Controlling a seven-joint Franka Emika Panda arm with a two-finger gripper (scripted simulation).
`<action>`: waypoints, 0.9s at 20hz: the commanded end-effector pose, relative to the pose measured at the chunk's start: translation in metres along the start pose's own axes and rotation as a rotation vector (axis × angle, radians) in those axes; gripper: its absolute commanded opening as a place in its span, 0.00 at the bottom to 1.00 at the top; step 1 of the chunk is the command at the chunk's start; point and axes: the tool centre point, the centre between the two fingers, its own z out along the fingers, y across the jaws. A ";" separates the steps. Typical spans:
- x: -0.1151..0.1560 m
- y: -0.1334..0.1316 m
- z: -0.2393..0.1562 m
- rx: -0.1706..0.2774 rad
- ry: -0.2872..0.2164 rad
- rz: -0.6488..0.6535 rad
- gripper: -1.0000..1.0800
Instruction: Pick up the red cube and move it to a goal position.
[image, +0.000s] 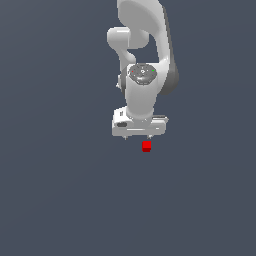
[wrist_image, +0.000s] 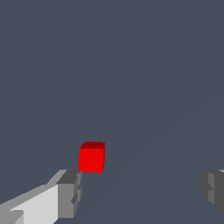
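Observation:
The red cube (image: 146, 146) is tiny and bright red and lies on the plain dark grey ground, just below the white hand in the exterior view. My gripper (image: 137, 136) hangs over it, pointing down, with its jaws wide apart and nothing between the pads. In the wrist view the cube (wrist_image: 92, 158) sits just beyond the fingertips, close to one grey finger pad (wrist_image: 70, 194) and far from the other pad (wrist_image: 213, 188). My gripper (wrist_image: 142, 192) is open and does not touch the cube.
The white arm (image: 142, 60) rises behind the hand at the top of the exterior view. Uniform dark grey ground (image: 60, 190) lies all around; no other object or goal marker shows.

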 end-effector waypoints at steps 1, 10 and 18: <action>0.000 0.000 0.000 0.000 0.000 0.000 0.96; -0.006 -0.009 0.021 -0.002 0.003 0.005 0.96; -0.022 -0.031 0.077 -0.009 0.011 0.019 0.96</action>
